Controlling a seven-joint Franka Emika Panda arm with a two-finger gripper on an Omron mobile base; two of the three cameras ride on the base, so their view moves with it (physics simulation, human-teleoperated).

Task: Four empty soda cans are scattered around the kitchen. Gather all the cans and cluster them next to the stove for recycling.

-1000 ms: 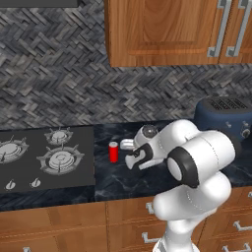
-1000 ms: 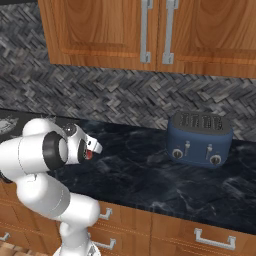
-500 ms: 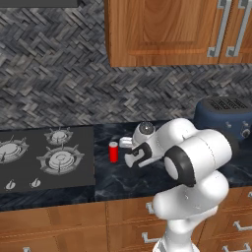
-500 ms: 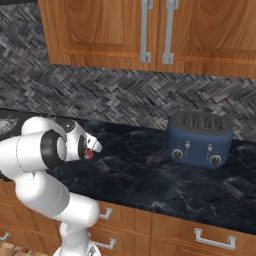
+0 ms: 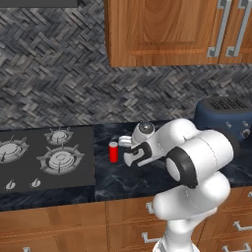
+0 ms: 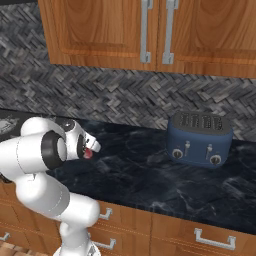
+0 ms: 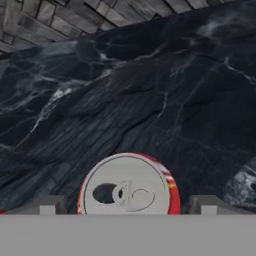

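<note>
Opened: pincer (image 7: 129, 204) fingers now spread | red soda can (image 7: 128, 185) upright between them, unheld

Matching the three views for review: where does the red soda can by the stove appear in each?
Left base view: the red soda can stands upright on the dark counter, just right of the stove.
Right base view: hidden behind the arm.
Hand view: only a red sliver at the lower left edge.
Shared landmark: the dark marbled counter.
</note>
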